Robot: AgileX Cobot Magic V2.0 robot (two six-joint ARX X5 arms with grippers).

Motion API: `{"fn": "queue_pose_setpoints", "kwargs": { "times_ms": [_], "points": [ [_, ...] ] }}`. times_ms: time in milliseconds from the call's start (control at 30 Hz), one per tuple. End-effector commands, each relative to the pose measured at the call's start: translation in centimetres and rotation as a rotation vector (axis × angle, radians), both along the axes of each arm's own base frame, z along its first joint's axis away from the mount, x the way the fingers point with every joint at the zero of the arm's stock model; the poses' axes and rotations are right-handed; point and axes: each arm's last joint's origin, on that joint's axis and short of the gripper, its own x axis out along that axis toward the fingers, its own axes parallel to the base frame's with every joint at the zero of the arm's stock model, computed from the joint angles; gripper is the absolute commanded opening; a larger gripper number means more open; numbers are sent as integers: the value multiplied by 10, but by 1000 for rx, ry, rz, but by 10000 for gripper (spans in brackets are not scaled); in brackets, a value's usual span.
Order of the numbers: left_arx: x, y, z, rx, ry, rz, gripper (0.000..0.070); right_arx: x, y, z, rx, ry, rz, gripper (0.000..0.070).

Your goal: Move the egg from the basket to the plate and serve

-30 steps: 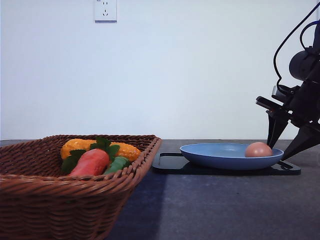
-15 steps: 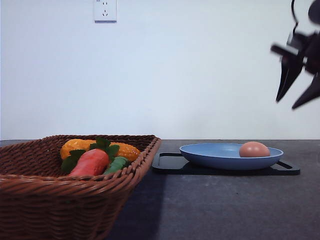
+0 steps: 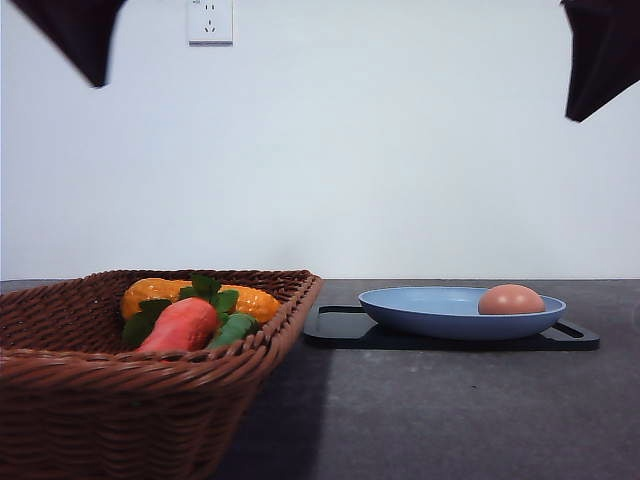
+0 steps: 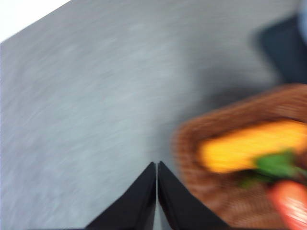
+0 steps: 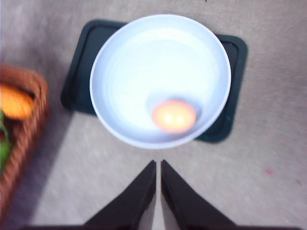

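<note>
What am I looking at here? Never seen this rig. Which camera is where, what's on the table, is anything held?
A two-armed robot. One camera looks forward over the table; one sits on each wrist, looking down past its fingers. On the table: a wicker basket of toy vegetables, and a blue plate on a black tray, with the egg on the plate. The left gripper and right gripper are both shut and hold nothing.
</note>
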Motion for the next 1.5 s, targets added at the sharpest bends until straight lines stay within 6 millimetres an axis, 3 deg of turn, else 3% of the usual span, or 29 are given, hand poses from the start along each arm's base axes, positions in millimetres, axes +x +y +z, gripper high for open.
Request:
{"fn": "queue_pose_setpoints", "kwargs": {
  "times_ms": [0,267,467,600,800,1300,1467],
  "points": [
    [5,5,1,-41,5,22,0,-12,3,-2,-45,-55,3,0],
    [1,18,-10,-233,-88,-31,0,-59,-2,-43,-54,-305,-31,0],
    [-27,25,-47,-382,-212,-116,0,-81,-11,-77,22,-428,-78,0],
    [-50,34,-77,-462,-260,-116,0,-88,-14,-90,79,-492,-103,0],
    [-64,40,-94,-439,-175,-97,0,-88,-14,-87,104,-542,-108,0],
    [-64,40,-95,-436,-170,-99,0,-86,-13,-82,124,-586,-110,0],
    [-89,56,-80,-420,-243,-135,0,-86,-13,-82,124,-586,-110,0]
  ]
}}
